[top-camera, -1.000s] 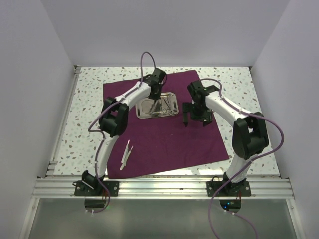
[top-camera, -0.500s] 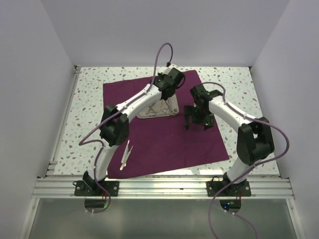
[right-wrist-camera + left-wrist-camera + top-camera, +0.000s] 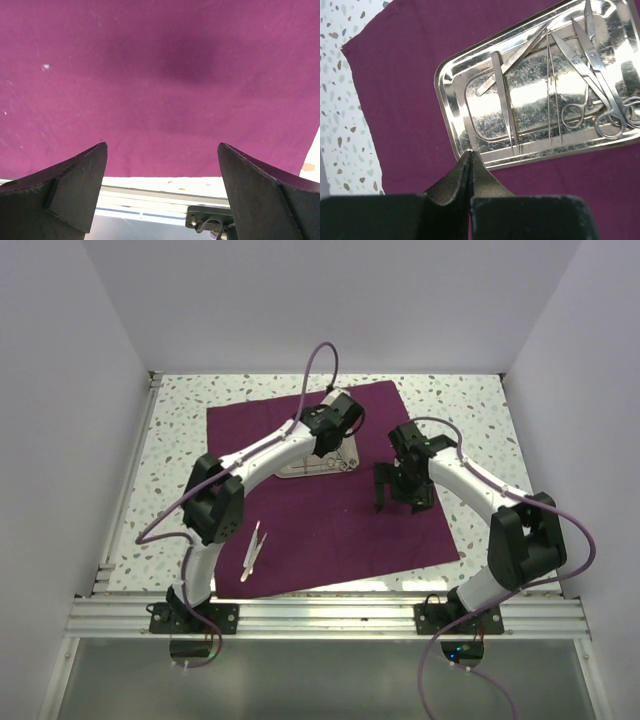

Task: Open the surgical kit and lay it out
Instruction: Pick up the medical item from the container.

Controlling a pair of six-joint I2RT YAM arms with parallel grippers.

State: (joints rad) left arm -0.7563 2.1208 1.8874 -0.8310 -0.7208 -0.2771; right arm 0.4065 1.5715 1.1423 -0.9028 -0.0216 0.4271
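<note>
Your left gripper (image 3: 470, 155) is pressed closed, the two black fingers meeting in one thin point, and you can see nothing caught between them. That point sits right at the near rim of the steel tray (image 3: 451, 110), at its left corner in the left wrist view; whether it touches the rim cannot be told.

Just past the tips, inside the tray, a pair of tweezers (image 3: 504, 105) lies crosswise. Beside it lie thin probes (image 3: 550, 85), and further right the ring-handled scissors (image 3: 580, 62) have their loops toward the near rim. One more slim tool runs on a slant across the far left part of the tray. The tray rests flat on the plum cloth (image 3: 405, 90).

Your right gripper (image 3: 162, 150) is spread wide and holds nothing. Under it you see only bare cloth (image 3: 160, 75), with the cloth's near edge and the metal frame of the rig just beyond.

From the top view, the cloth (image 3: 330, 530) lies unfolded and flat on the speckled table (image 3: 170, 460). The tray (image 3: 290, 472) is on its far half, partly hidden by your left gripper (image 3: 325, 445). Your right gripper (image 3: 398, 495) hangs to the right of the tray, apart from it. Two thin pale instruments (image 3: 253, 550) lie side by side near the cloth's near left corner, well apart from the tray.
</note>
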